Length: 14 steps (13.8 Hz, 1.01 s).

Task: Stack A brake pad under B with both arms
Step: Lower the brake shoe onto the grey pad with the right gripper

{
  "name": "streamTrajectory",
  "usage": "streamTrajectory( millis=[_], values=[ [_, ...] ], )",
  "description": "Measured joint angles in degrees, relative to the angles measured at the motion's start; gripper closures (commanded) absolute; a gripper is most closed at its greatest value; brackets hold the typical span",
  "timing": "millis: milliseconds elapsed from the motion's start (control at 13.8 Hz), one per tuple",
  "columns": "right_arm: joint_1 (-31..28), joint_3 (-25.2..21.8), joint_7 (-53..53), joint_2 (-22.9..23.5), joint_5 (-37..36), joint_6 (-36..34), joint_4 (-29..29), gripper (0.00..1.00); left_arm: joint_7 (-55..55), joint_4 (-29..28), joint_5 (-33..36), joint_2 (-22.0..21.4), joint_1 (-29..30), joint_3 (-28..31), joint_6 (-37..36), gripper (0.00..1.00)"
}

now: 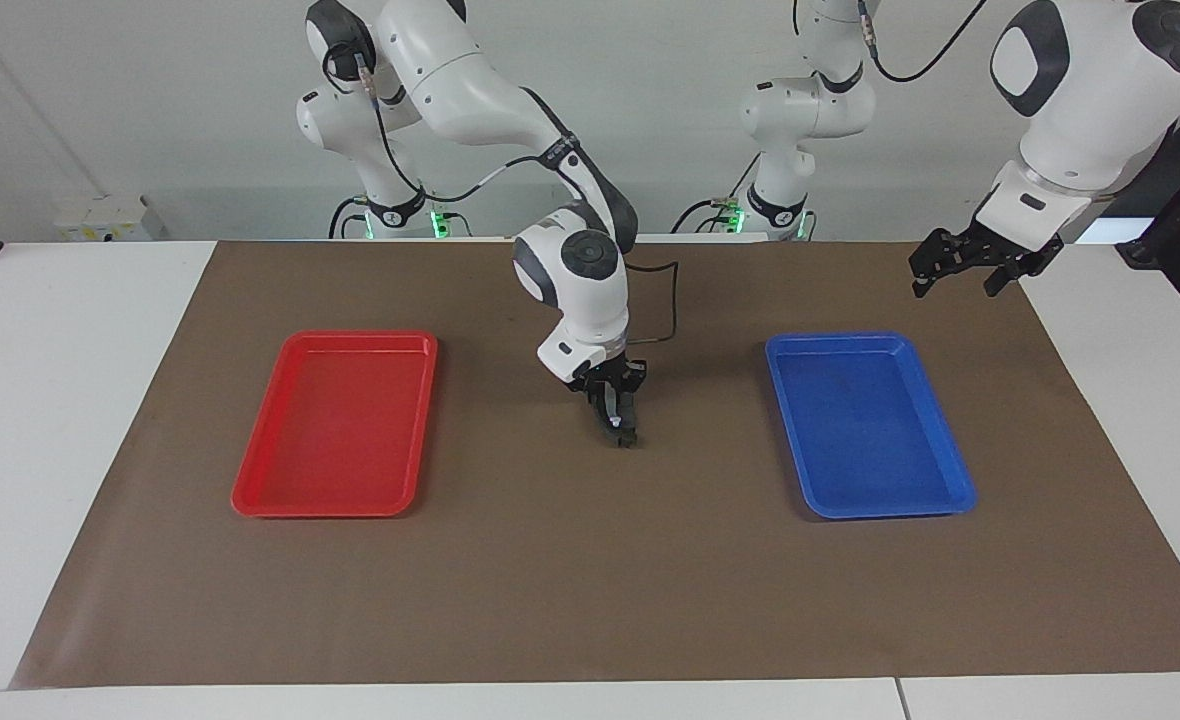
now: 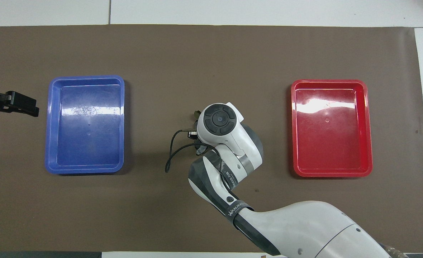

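My right gripper (image 1: 618, 428) points straight down over the middle of the brown mat. It is shut on a small dark piece (image 1: 626, 439) that reaches the mat. That piece shows a pale tip (image 2: 197, 113) beside the wrist in the overhead view, so it looks like B. The wrist covers the rest of it from above. The A brake pad cannot be made out apart from this dark piece. My left gripper (image 1: 956, 286) hangs open and empty in the air, over the mat's edge next to the blue tray (image 1: 960, 498), and shows again (image 2: 18, 104) in the overhead view.
A red tray (image 1: 250, 500) lies on the mat toward the right arm's end and the blue tray (image 2: 50, 165) toward the left arm's end. Nothing lies in either. A black cable (image 2: 170, 157) loops from the right wrist over the mat.
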Motion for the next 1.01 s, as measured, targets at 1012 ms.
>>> streamTrajectory(
  millis=[1012],
  values=[
    [-7.83, -1.32, -0.33, -11.54, -3.78, -7.69, 1.44, 0.01, 0.00, -0.11, 0.00, -0.27, 0.00, 0.00, -0.01, 0.00]
  ],
)
